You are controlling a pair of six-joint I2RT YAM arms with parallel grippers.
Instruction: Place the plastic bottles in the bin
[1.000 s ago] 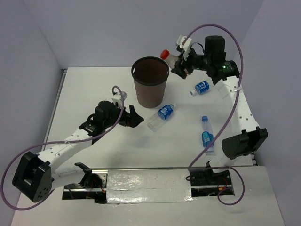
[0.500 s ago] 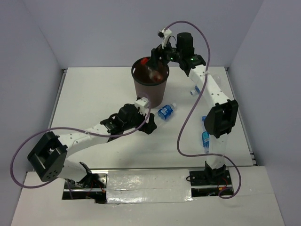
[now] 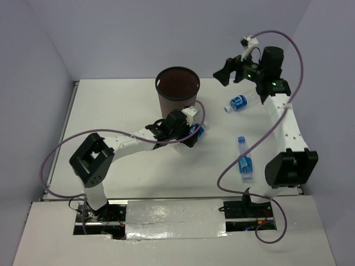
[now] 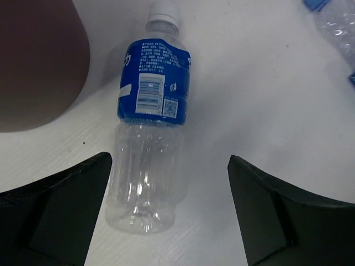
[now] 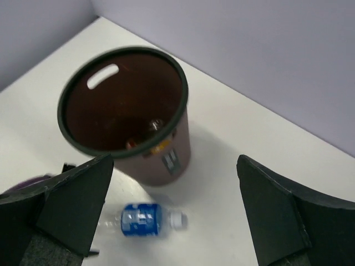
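Tabletop (image 3: pixel 111 111) with bin (image 3: pixel 175 105) upright; bottle (image 4: pixel 152 94) lies flat near its base, framed by the wide-open left hand (image 4: pixel 169 160), which is best lowered squarely and closed across the clear body; the right hand (image 3: pixel 228 71) is held spread, empty.

You are looking at a white table (image 3: pixel 111 111) boxed in by plain lavender-grey walls. The back wall (image 3: pixel 138 39) runs across the top of the frame, the left wall (image 3: pixel 28 111) slants down the left side, and the right wall (image 3: pixel 333 111) closes the right. A metal rail (image 3: pixel 62 133) follows the table's left edge. At bottom centre you see a pale glossy strip (image 3: pixel 172 213). The light is soft and even, with faint shadows.
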